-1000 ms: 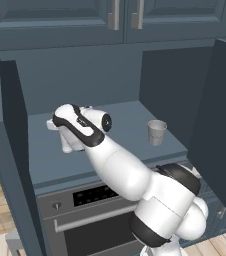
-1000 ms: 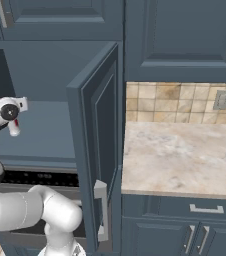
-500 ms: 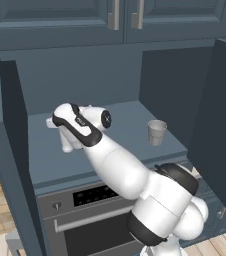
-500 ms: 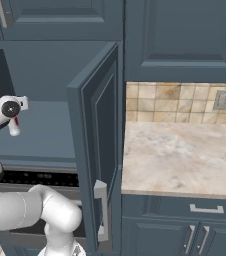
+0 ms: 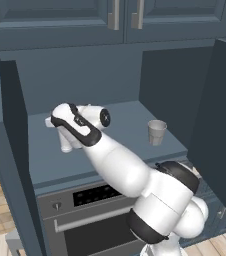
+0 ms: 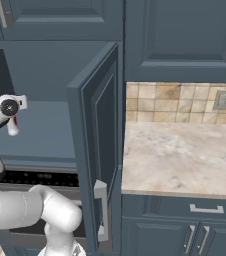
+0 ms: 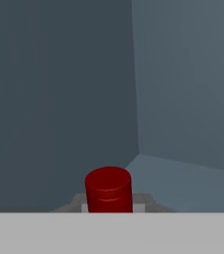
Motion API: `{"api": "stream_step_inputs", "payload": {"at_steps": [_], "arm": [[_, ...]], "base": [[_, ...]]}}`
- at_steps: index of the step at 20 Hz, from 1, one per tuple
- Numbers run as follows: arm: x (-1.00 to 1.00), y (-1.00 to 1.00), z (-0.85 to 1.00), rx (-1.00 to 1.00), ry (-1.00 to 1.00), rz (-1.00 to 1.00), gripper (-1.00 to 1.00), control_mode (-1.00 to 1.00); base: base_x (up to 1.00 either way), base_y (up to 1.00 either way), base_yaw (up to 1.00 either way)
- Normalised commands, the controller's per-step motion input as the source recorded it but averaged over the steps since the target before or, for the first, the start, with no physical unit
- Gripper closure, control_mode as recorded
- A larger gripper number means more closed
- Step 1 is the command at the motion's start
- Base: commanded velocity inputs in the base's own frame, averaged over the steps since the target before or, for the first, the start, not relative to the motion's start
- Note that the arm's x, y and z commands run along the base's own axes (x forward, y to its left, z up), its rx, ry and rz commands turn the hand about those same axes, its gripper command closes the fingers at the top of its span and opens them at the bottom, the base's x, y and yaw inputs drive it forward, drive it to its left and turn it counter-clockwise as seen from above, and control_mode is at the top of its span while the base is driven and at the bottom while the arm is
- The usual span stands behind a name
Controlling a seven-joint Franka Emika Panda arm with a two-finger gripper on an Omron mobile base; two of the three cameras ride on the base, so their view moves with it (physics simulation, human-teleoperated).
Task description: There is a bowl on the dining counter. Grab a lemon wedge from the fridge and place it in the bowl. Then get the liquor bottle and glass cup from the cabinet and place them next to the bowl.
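Bottle [image 5: 66, 145] stands at the left of the cabinet shelf [image 5: 120, 120], roughly 9 o'clock from the cup [image 5: 156, 132], the two well apart. Jaws look pinched on the bottle's red cap [image 7: 108, 190], one grey tip hugging each side. To do the step well, I'd check the pinch is firm and low enough on the neck. Then lift straight up a little, keep the bottle upright, and back out toward 6 o'clock, clear of the open door [image 6: 97, 150] at 3 o'clock. The left base view gives bottle-to-cup spacing and the oven [image 5: 85, 210] below, but the hand hides the grip. The right base view adds the door edge and the marble surface [image 6: 185, 160] at 3 o'clock. The hand view gives the cap at 6 o'clock, centred between the tips, with the cabinet's back corner behind it.
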Motion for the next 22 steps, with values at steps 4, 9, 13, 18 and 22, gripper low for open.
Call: {"api": "stream_step_inputs", "payload": {"at_steps": [4, 9, 13, 18, 22], "arm": [[-0.14, 0.0, -0.06, 0.0, 0.0, 0.0, 1.0, -1.0], [-0.37, 0.0, -0.05, 0.0, 0.0, 0.0, 1.0, -1.0], [-0.77, -0.01, -0.04, 0.01, -0.09, -0.04, 1.0, -1.0], [-1.0, -0.23, 0.0, 0.07, -0.17, -0.03, 1.0, -1.0], [-0.89, -0.46, 0.35, 0.1, -0.02, 0.0, 1.0, -1.0]], "base": [[0.0, 0.0, 0.0], [0.0, 0.0, 0.0], [0.0, 0.0, 0.0], [0.0, 0.0, 0.0], [0.0, 0.0, 0.0]]}}
